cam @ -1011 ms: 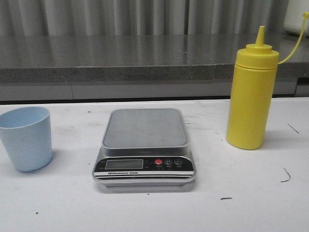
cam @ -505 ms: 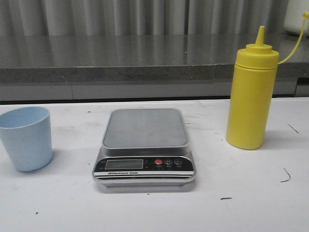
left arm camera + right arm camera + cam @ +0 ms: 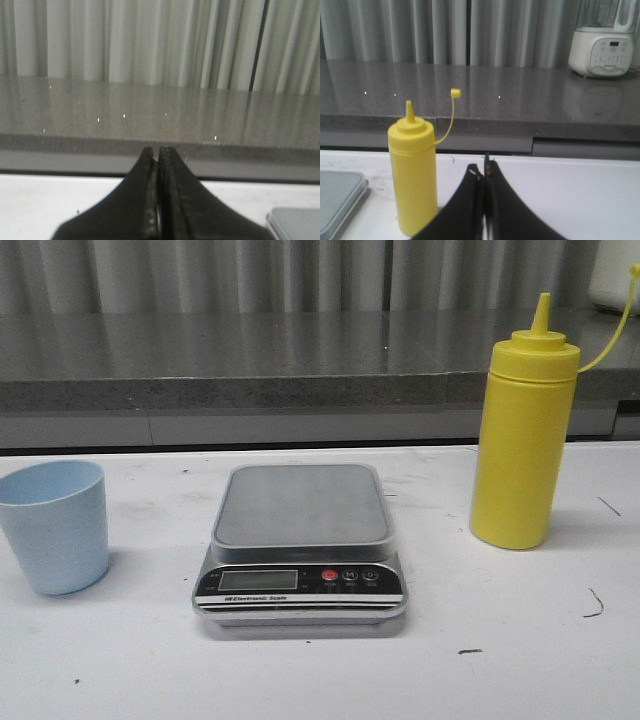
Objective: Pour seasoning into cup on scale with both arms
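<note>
Both grippers closed, empty: left gripper (image 3: 158,200), right gripper (image 3: 484,205). I judge the seasoning (image 3: 523,430) soft-walled, squeezable; grasp mid-body. The cup (image 3: 55,525) looks light, tippable.

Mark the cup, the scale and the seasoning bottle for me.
cup (image 3: 60,530), front view, on its outer side wall.
scale (image 3: 300,503), front view, on the middle of its steel platform.
seasoning bottle (image 3: 522,450), front view, on the middle of its yellow body.
</note>
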{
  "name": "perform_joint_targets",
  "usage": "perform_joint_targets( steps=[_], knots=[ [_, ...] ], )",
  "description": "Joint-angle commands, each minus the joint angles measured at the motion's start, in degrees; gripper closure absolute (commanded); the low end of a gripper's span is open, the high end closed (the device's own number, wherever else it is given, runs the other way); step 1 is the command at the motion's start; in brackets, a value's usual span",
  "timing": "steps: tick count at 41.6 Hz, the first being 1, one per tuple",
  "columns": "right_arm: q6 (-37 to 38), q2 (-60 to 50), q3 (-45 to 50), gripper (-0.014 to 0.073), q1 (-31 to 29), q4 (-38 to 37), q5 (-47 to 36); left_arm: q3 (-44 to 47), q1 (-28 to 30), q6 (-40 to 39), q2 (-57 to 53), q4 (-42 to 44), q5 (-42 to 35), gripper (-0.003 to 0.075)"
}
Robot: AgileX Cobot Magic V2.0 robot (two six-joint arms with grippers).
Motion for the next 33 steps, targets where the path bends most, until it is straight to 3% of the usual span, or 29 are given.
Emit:
perform_joint_targets(
  steps=[1, 15, 33],
  knots=[
    [-0.30, 1.96, -7.49, 0.0660, -0.38, -0.08, 0.88, -7.37, -0.57, -0.53, 2.55, 0.43, -1.78, 0.0740],
    [-0.97, 15.93, -26.55, 0.0660, -0.38, -0.08, 18.47, -26.64, -0.57, -0.53, 16.53, 0.68, 13.54, 0.0740],
    [-0.63, 27.66, -28.95, 0.0660, -0.38, -0.13, 28.01, -27.76, -0.57, -0.53, 25.80, 0.68, 22.95, 0.0740]
  ],
)
